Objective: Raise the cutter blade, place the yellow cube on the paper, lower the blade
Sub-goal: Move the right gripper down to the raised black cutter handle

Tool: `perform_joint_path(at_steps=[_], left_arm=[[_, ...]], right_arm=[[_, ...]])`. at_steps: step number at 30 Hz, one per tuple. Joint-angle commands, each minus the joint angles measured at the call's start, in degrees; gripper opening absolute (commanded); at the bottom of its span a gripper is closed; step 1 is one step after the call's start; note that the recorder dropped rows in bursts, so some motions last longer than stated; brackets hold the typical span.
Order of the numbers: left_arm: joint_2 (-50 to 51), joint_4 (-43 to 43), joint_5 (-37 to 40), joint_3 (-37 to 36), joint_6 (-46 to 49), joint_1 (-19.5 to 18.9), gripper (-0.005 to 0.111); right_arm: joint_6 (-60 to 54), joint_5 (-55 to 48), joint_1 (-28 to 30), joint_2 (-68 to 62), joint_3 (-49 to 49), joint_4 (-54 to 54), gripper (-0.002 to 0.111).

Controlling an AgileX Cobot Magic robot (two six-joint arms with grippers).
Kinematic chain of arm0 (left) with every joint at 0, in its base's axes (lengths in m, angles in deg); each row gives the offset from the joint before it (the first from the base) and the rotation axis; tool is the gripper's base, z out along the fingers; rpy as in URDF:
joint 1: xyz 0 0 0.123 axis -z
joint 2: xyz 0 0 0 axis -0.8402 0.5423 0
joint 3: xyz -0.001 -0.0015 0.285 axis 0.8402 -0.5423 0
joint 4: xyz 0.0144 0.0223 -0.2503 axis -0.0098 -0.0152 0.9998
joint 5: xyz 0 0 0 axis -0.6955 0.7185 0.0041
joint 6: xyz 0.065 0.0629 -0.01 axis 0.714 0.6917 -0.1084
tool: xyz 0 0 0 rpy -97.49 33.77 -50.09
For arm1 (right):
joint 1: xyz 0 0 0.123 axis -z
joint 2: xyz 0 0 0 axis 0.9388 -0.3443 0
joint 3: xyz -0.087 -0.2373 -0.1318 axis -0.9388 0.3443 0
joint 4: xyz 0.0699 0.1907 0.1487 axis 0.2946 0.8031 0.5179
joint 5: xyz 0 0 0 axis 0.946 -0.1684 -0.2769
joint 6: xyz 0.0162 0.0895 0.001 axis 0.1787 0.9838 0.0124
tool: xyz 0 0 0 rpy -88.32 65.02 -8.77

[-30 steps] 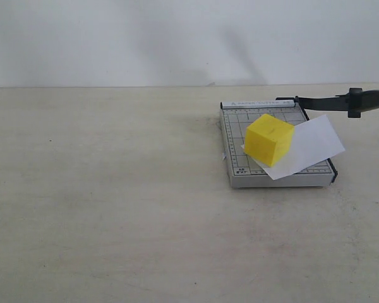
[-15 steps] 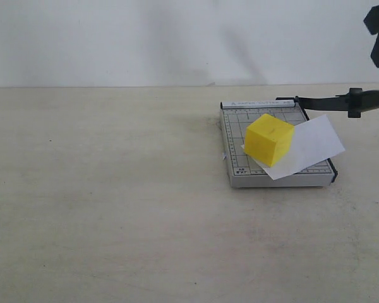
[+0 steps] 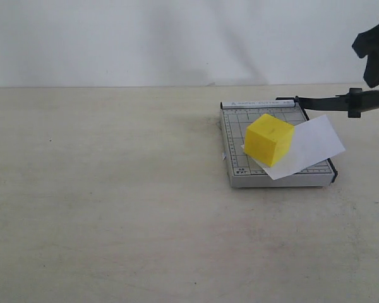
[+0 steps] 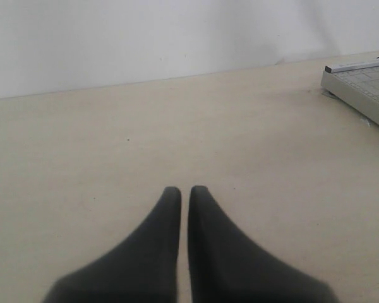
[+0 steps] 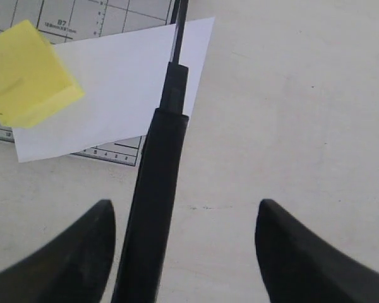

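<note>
Two arms on this rig, and only one is anywhere near the action. The yellow cube (image 3: 268, 139) is sitting on the left end of the paper (image 3: 312, 146), slot mark facing up, and both are on the grey cutter base (image 3: 234, 142). The paper lies skewed across the grid, with its far right corner hanging out past the base's right edge.

The cutter blade (image 3: 328, 101) is up off the base. In the exterior view it runs from the hinge at the back corner out to the right, with the chunky handle end sticking out well beyond the base.

The right gripper (image 3: 374, 53) hangs above that handle end, near it but not touching. From its own wrist camera (much better angle) the fingers (image 5: 82, 252) are spread wide. The black handle runs up between them, closer to one finger than the other, and no contact shows. The same view shows the thin part of the blade crossing over the paper, with the cube off to one side of it.

The left gripper (image 4: 184, 189) has its fingers pressed together with just a thin slit between them, holding nothing. It sits low over bare bench (image 3: 114, 189), and a corner of the base shows at the edge of its view, well apart from it.
</note>
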Motion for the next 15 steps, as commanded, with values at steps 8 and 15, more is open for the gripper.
perform_joint_path(at_steps=[8,15], left_arm=[[-0.19,0.65,-0.04,0.17,0.29,-0.11,0.005],[-0.19,0.65,-0.04,0.17,0.29,-0.11,0.005]], right_arm=[[-0.24,-2.25,-0.02,-2.06,-0.27,3.85,0.061],[-0.34,-2.17,-0.02,-2.30,2.05,3.58,0.061]])
